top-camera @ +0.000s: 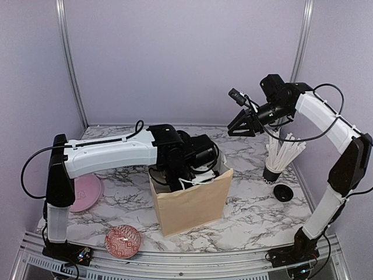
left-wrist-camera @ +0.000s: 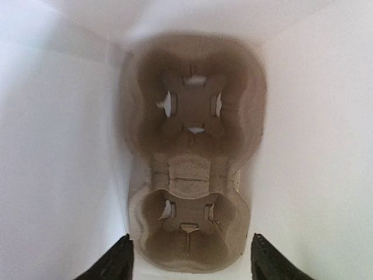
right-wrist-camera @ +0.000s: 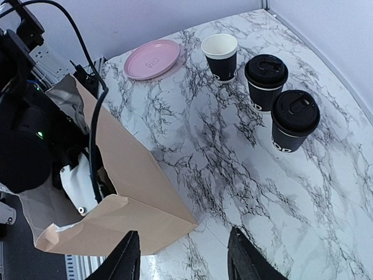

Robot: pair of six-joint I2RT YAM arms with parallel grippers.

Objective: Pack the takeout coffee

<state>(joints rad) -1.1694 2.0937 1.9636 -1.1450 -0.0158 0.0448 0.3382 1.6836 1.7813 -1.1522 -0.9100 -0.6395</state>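
Observation:
Three takeout coffee cups stand on the marble in the right wrist view: an open one with a white inside (right-wrist-camera: pixel 220 55) and two with black lids (right-wrist-camera: pixel 266 81) (right-wrist-camera: pixel 294 119). The top view does not show them. My left gripper (left-wrist-camera: pixel 189 263) is down inside the brown paper bag (top-camera: pixel 189 204), open, its black fingertips (left-wrist-camera: pixel 119 265) either side of a brown pulp cup carrier (left-wrist-camera: pixel 192 163) lying on the bag's bottom. My right gripper (top-camera: pixel 240 127) hangs high at the right, open and empty (right-wrist-camera: pixel 185 259), above the marble beside the bag (right-wrist-camera: pixel 128 169).
A black cup of white straws (top-camera: pixel 275 166) and a small black lid (top-camera: pixel 283 192) stand at the right. A pink plate (top-camera: pixel 86 192) lies at the left, a red patterned bowl (top-camera: pixel 122 241) at the front left. Purple walls close the back and sides.

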